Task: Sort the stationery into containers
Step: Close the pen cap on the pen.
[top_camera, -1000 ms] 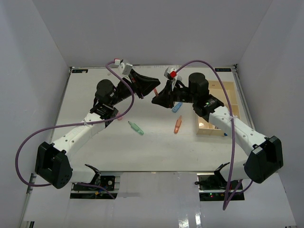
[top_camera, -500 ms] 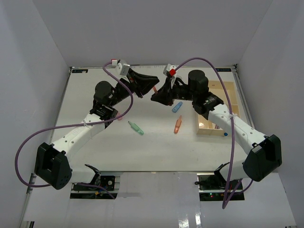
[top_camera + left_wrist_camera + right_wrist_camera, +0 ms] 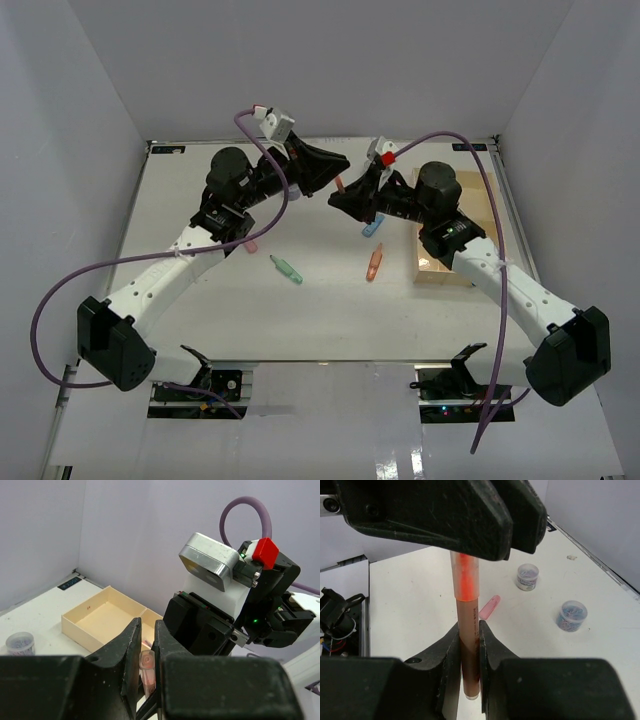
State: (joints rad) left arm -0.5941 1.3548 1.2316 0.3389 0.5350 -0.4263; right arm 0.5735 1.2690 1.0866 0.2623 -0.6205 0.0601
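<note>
**Both pincers clamped on one pen above the far middle of the tabletop**

The white tabletop (image 3: 330, 310) fills the enclosure. The left arm (image 3: 170, 275) rises from its base at the near left corner and runs diagonally toward the far middle. It bends at a raised elbow, then turns its wrist rightward. The right arm (image 3: 510, 290) mirrors it, climbing from the near right corner to an elbow beside the tray, with its wrist turned leftward. The two wrists meet nearly tip to tip.

The pale wooden tray (image 3: 437, 272) lies on the right side of the tabletop, partly under the right arm. In the left wrist view its far compartment looks bare, but a pinkish item shows in the nearer one.

The left pincer (image 3: 147, 635) has its jaws drawn together on one end of a pen (image 3: 468, 615). The right pincer (image 3: 469, 630) has its jaws pressed against the brown barrel further along the same pen. The pen has an orange section under a clear sleeve and is held between the two, clear of the tabletop and outside the tray.

Four stubby items lie loose on the tabletop:
- a blue piece (image 3: 372, 228), just below the right pincer
- an orange piece (image 3: 375, 262), nearer the arms' bases
- a green piece (image 3: 287, 269), toward the middle
- a pink piece (image 3: 250, 245), beside the left arm

In the right wrist view, two small round grey-blue pots (image 3: 527, 576) stand upright and apart from each other, beyond the pink piece. In the left wrist view, one such pot stands apart from the tray's corner.
</note>
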